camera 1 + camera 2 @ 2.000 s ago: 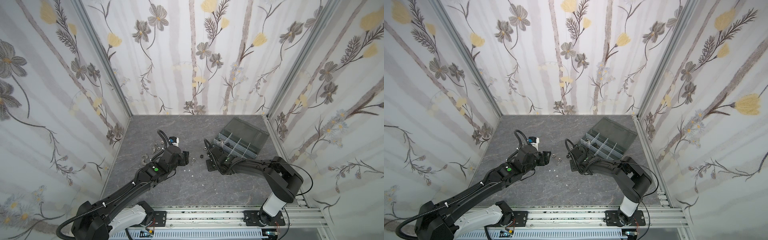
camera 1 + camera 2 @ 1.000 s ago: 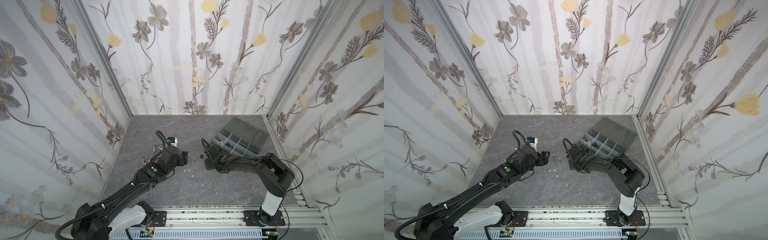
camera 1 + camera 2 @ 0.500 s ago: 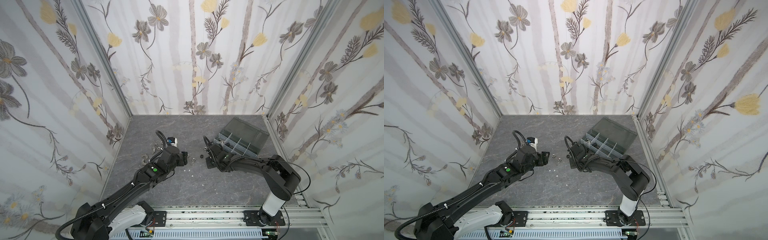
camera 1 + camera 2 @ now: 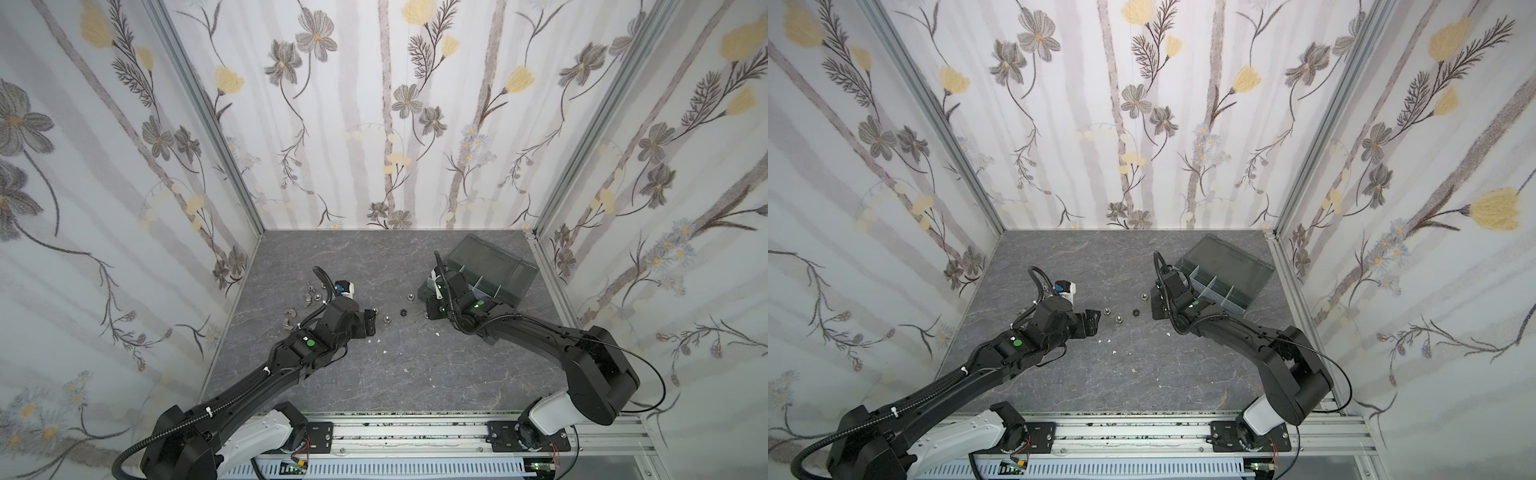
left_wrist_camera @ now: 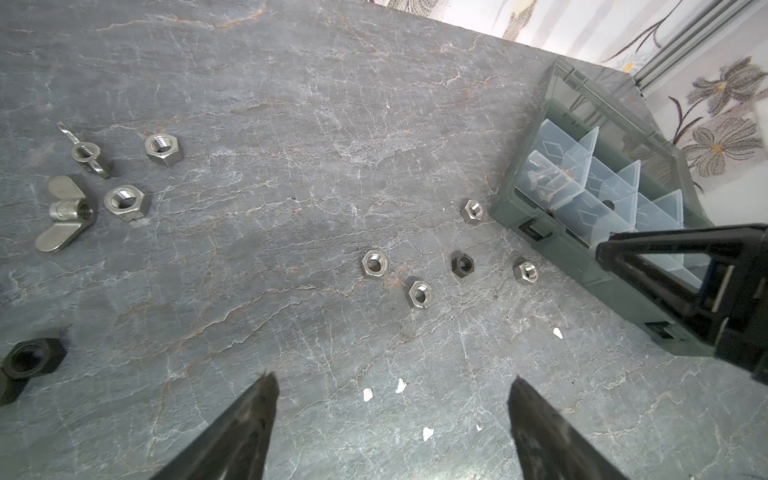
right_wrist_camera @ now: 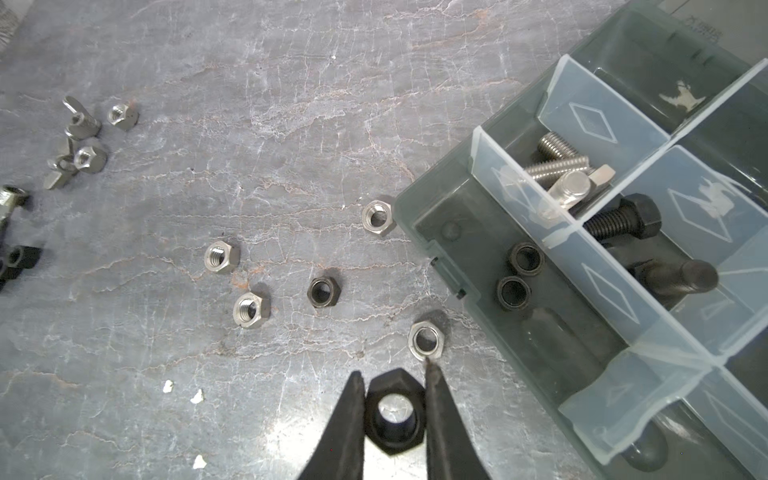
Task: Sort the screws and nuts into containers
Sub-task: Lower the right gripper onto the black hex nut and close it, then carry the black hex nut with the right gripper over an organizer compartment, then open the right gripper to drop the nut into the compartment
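The right claw (image 6: 394, 376) is clamped on a black nut (image 6: 395, 432) near the organizer box (image 6: 432, 174) — the left claw (image 5: 391, 378) stands wide apart above the worktop (image 5: 291, 104), where loose silver nuts (image 5: 420, 294) lie.

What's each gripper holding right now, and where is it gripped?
Right gripper pinches a black nut across two opposite outer sides; left gripper is open and empty.
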